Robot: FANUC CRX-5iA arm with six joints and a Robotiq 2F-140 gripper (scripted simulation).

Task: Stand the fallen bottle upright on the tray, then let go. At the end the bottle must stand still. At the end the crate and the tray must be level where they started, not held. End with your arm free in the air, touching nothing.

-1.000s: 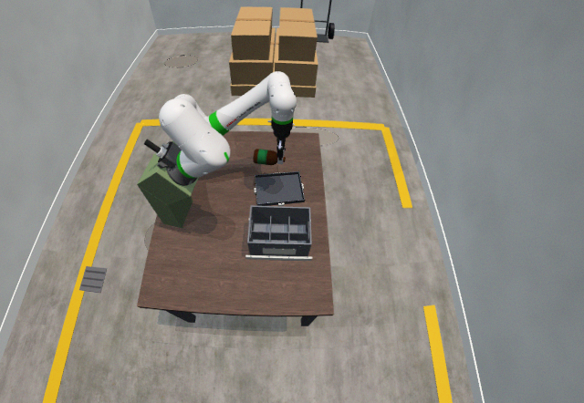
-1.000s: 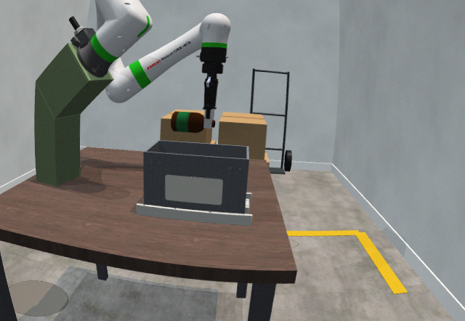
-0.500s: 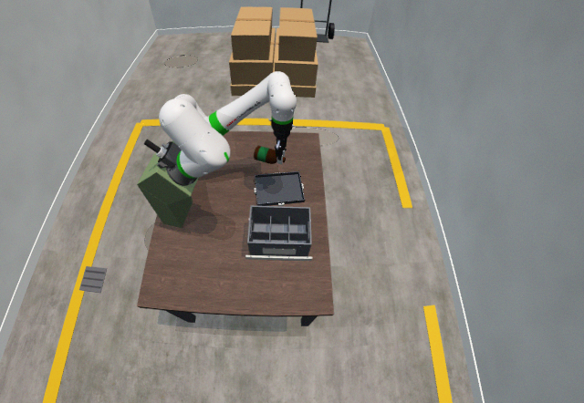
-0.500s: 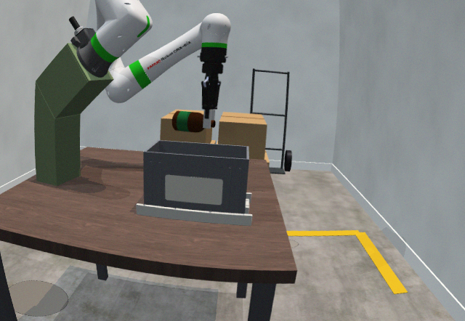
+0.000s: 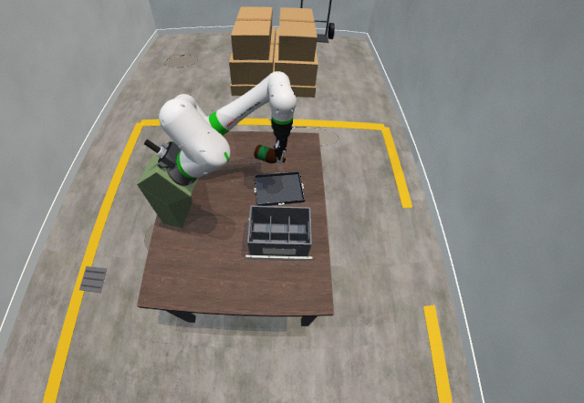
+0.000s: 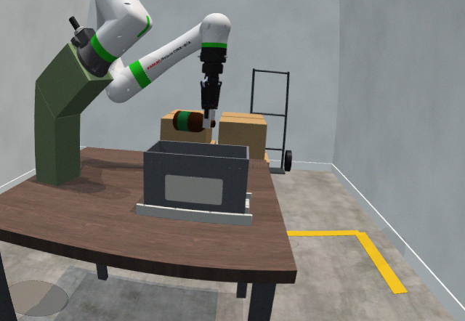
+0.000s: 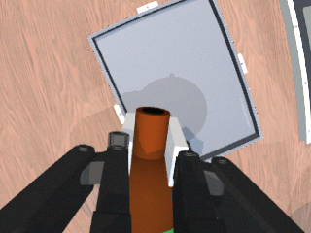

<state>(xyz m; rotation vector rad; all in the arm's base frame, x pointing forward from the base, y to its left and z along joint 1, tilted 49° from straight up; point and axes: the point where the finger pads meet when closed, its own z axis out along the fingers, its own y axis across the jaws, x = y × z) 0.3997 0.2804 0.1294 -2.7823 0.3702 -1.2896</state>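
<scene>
The brown bottle with a green band (image 5: 263, 153) (image 6: 184, 120) (image 7: 152, 194) lies about level in the air, its neck between the fingertips and its base toward the arm's pedestal. My gripper (image 5: 280, 157) (image 6: 208, 120) (image 7: 150, 130) points down and is shut on the neck, above the table and behind the tray as the top camera sees it. The shallow dark tray (image 5: 293, 187) (image 7: 190, 44) lies flat on the table with nothing standing on it; the exterior view does not show it, as the crate is in front. The grey divided crate (image 5: 279, 251) (image 6: 158, 182) stands level.
A pale rail (image 5: 278, 257) (image 6: 191, 213) (image 7: 297, 63) runs along the crate's foot. Small pale stops sit around the tray's edges. The green pedestal (image 5: 167, 201) (image 6: 56, 144) stands at the table's left. Cardboard boxes (image 5: 252, 43) (image 6: 243, 130) and a hand truck are beyond the table.
</scene>
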